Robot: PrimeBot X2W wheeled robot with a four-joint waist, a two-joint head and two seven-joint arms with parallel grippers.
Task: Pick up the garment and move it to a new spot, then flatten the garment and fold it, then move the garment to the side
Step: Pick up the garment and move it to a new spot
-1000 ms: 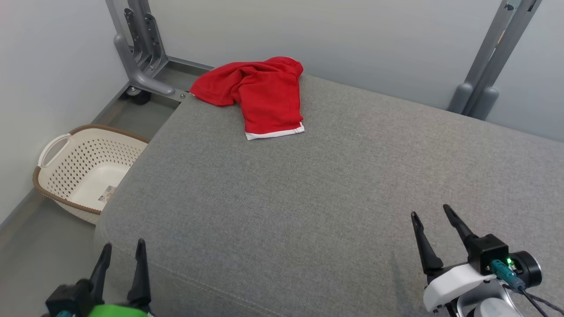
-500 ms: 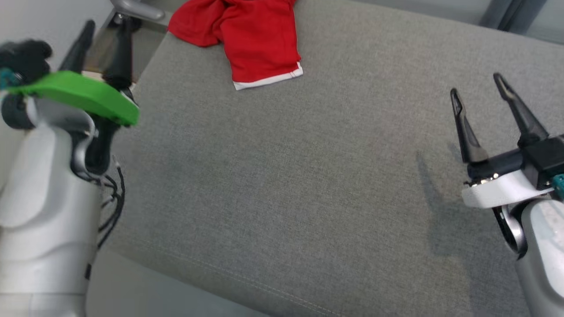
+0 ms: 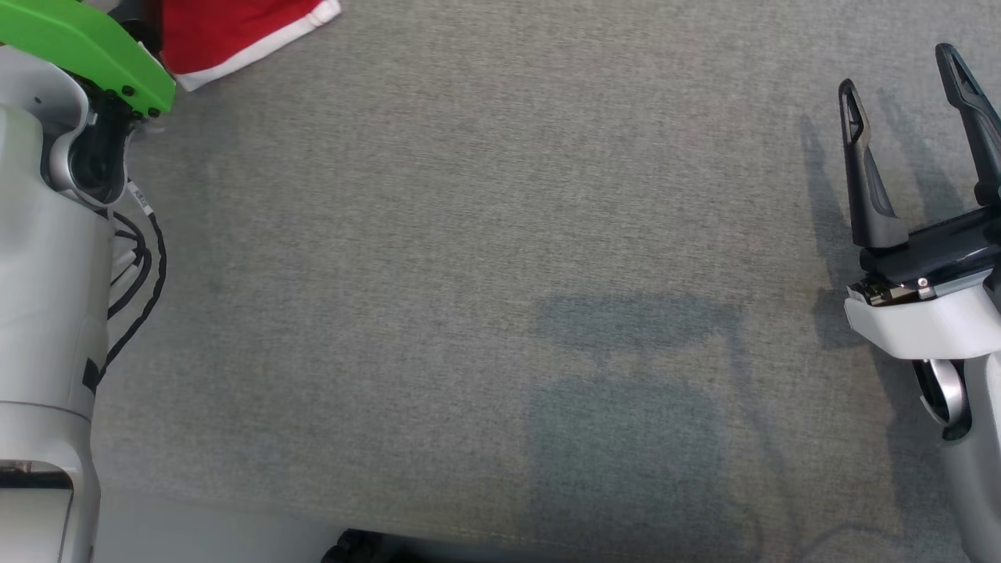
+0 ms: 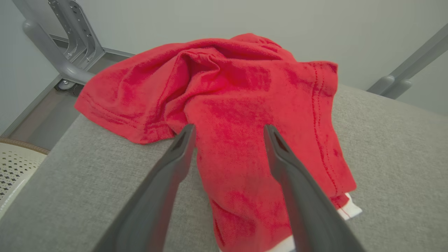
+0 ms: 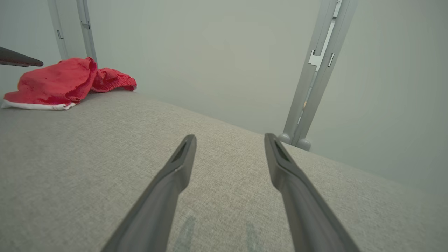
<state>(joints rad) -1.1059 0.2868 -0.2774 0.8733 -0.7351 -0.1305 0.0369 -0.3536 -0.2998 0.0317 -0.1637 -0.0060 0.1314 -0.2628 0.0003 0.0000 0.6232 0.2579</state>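
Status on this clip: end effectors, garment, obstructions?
Left end effector open, aimed at red garment, no grip. Right end effector open, empty, above grey cushion. Garment crumpled at cushion's corner. No obstruction seen.

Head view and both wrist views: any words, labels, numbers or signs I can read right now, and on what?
No text here can be read.
The white tag on the black cable beside the left arm: print too small to read.
No lettering shows on the red garment, the gray cushion or the white basket.

garment (image 4: 238,105) on cushion (image 4: 385,157), far-left corner — basket (image 4: 17,164) beside
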